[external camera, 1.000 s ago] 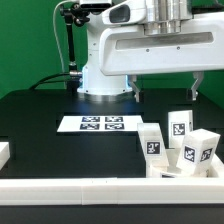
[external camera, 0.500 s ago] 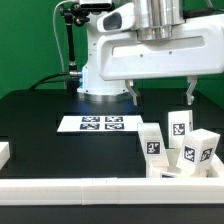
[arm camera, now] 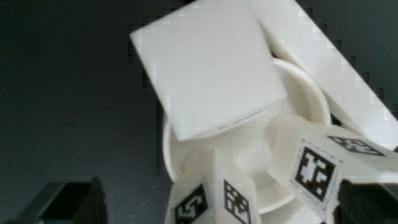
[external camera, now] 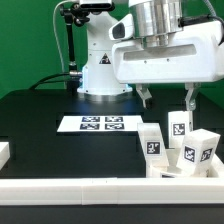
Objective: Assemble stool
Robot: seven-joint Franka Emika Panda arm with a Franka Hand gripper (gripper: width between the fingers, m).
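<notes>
Several white stool legs with black-and-white tags stand bunched at the exterior view's right: one point(external camera: 152, 140), one point(external camera: 180, 126), one point(external camera: 197, 151). My gripper point(external camera: 167, 98) hangs open and empty just above them, its fingers point(external camera: 146, 97) spread wide and touching nothing. In the wrist view the legs point(arm camera: 214, 75) fill the picture, with tagged faces point(arm camera: 320, 166). A curved white rim point(arm camera: 306, 100), which looks like the round seat, lies among them. My gripper point(arm camera: 222, 205) straddles this pile, with one dark finger point(arm camera: 80, 200) on either side of it.
The marker board point(external camera: 97, 124) lies flat in the middle of the black table. A long white rail point(external camera: 90, 192) runs along the front edge. A white block point(external camera: 4, 152) sits at the exterior view's left. The robot base point(external camera: 100, 70) stands behind.
My gripper has turned noticeably, and now hangs over the bunch of legs. The parts have not moved.
</notes>
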